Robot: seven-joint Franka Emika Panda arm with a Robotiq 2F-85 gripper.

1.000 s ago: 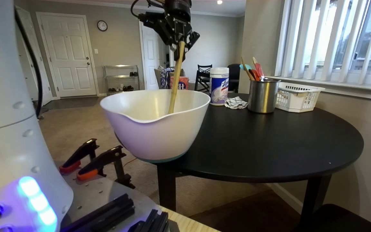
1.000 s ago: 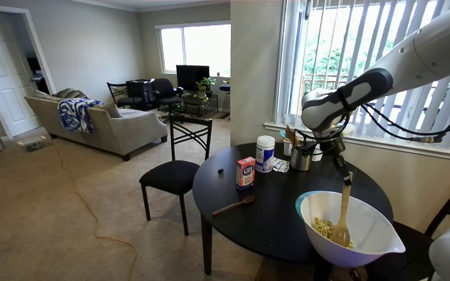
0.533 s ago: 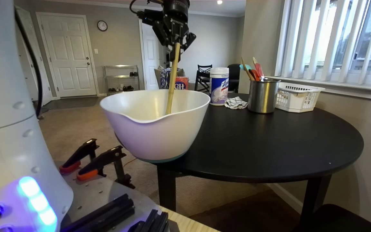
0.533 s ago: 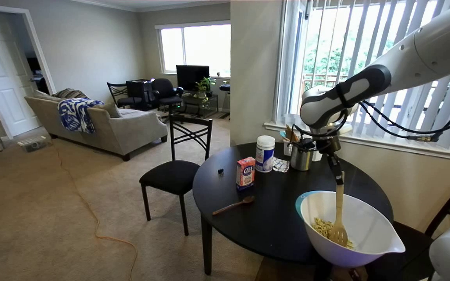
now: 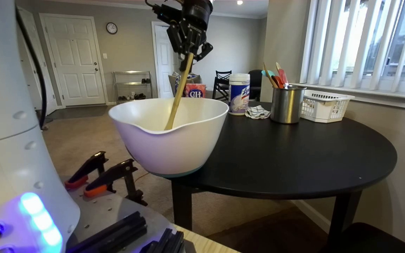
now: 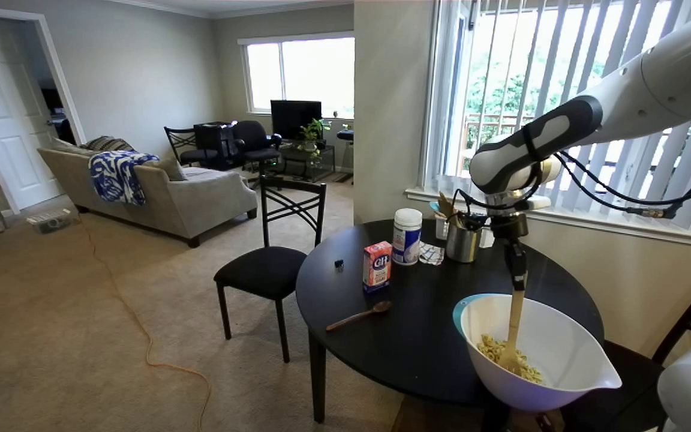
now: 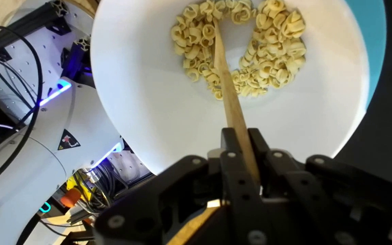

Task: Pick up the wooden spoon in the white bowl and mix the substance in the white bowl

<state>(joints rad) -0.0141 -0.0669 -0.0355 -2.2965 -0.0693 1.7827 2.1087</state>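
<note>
The white bowl stands at the edge of the black table; it also shows in an exterior view and in the wrist view. Yellow pasta pieces lie in its bottom, in a rough ring around a bare patch. They also show in an exterior view. My gripper is shut on the upper handle of the wooden spoon, above the bowl in both exterior views. The spoon is tilted in an exterior view. Its head is among the pasta, partly hidden.
On the black table are a brown spoon, a red box, a wipes canister, a cloth, a metal utensil holder and a white basket. Clamps sit by the robot base.
My gripper has moved left and slightly down in both exterior views. The spoon's lower end has swept left in the bowl, and the spoon leans more. The head now shows less above the pasta.
</note>
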